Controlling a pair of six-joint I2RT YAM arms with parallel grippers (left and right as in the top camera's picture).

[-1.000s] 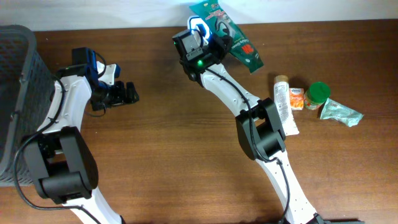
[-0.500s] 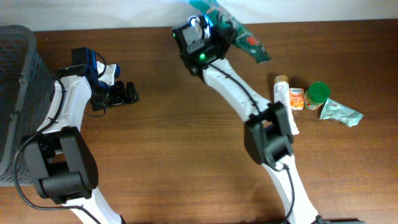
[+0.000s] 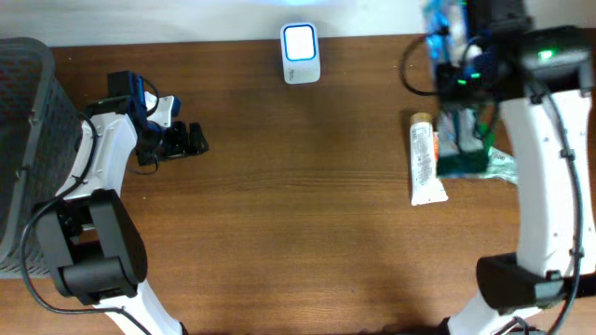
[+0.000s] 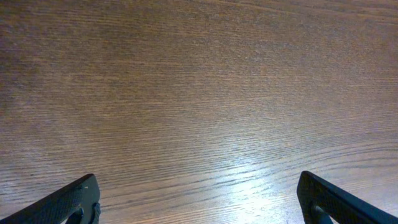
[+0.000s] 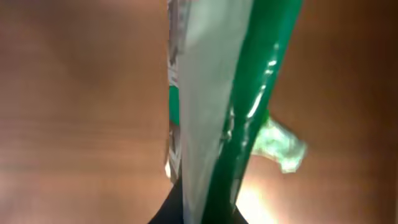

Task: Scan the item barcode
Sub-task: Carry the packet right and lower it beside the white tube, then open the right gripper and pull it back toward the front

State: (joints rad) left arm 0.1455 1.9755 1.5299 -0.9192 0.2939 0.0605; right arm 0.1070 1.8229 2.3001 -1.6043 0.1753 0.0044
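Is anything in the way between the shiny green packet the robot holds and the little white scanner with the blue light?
Nothing visible. The shiny green plastic packet hangs from the shut right gripper at the right; only bare brown wooden table lies between it and the white blue-lit scanner box at the back.

You see the green packet (image 5: pixel 236 124) only as a blur — print unreadable; the basket (image 3: pixel 23 140) runs off the left edge.
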